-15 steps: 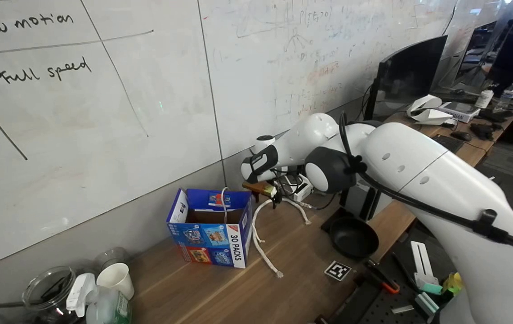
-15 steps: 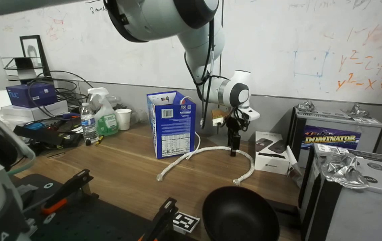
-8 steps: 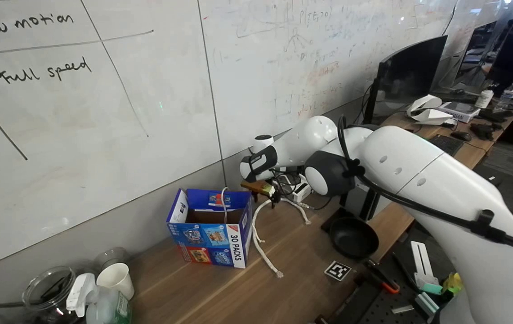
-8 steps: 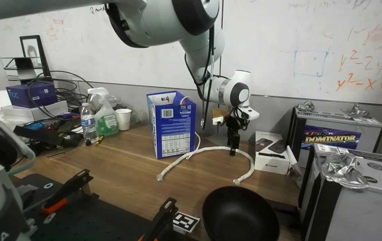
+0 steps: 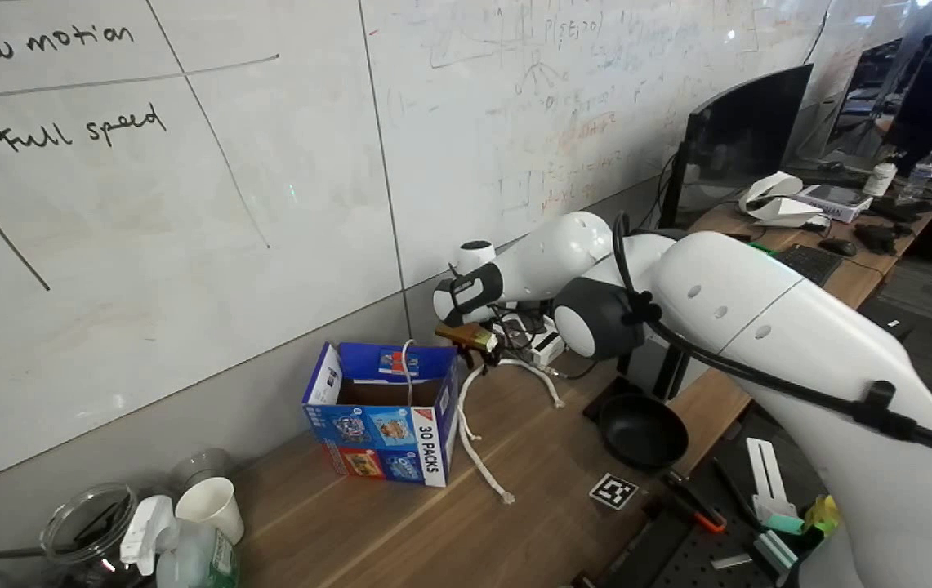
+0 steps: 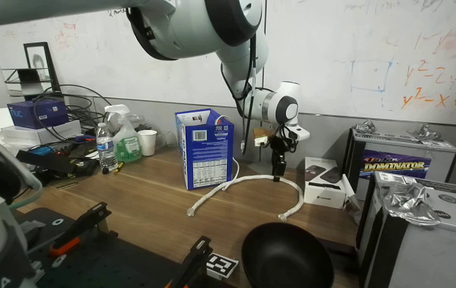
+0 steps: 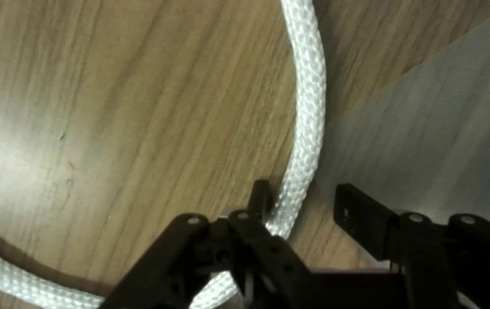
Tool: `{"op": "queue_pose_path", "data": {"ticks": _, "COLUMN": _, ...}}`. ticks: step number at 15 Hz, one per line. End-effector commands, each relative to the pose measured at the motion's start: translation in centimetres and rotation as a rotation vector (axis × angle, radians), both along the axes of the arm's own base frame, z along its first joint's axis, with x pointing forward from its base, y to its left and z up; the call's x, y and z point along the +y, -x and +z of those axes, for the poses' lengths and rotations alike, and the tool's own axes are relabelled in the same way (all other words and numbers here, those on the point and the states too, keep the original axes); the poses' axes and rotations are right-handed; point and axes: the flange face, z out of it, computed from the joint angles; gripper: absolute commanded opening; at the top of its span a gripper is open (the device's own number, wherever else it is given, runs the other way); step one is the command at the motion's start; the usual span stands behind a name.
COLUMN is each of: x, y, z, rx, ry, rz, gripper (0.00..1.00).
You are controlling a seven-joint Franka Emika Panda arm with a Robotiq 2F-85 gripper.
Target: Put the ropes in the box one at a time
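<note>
A white rope (image 6: 247, 177) lies curved on the table; the wrist view shows its braided length (image 7: 307, 107) passing between the fingers of my gripper (image 7: 302, 191). The jaws stand open around it, with the rope near the left finger and a gap to the right one. In an exterior view my gripper (image 6: 279, 176) is low over the rope's bend. The blue box (image 5: 380, 441) stands upright with its top open. A white cord (image 5: 409, 371) arches over its rim. Beside the box another cord piece (image 6: 236, 170) reaches the table, partly hidden.
A black pan (image 5: 643, 431) sits near the table's front. Close to the gripper is a white phone carton (image 6: 323, 186). A paper cup (image 6: 147, 142) and spray bottle (image 6: 126, 138) stand past the box.
My gripper has shifted slightly, its tips a little higher and to the left in both exterior views. The ropes and the box look the same as before.
</note>
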Motion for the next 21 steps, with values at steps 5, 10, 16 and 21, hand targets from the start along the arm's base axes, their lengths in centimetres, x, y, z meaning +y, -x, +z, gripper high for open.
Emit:
{"op": "queue_pose_path", "data": {"ticks": 5, "x": -0.3, "y": 0.0, "z": 0.1, "rx": -0.002, "ry": -0.071, "rz": 0.128, "gripper": 0.07}}
{"op": "queue_pose_path", "data": {"ticks": 10, "x": -0.1, "y": 0.4, "z": 3.2, "rx": -0.037, "ry": -0.152, "rz": 0.298, "gripper": 0.08}}
{"op": "queue_pose_path", "data": {"ticks": 16, "x": 1.0, "y": 1.1, "z": 12.4, "rx": -0.131, "ry": -0.217, "rz": 0.398, "gripper": 0.08}}
{"op": "queue_pose_path", "data": {"ticks": 21, "x": 1.9, "y": 2.1, "z": 22.8, "rx": -0.246, "ry": -0.215, "rz": 0.401, "gripper": 0.07}}
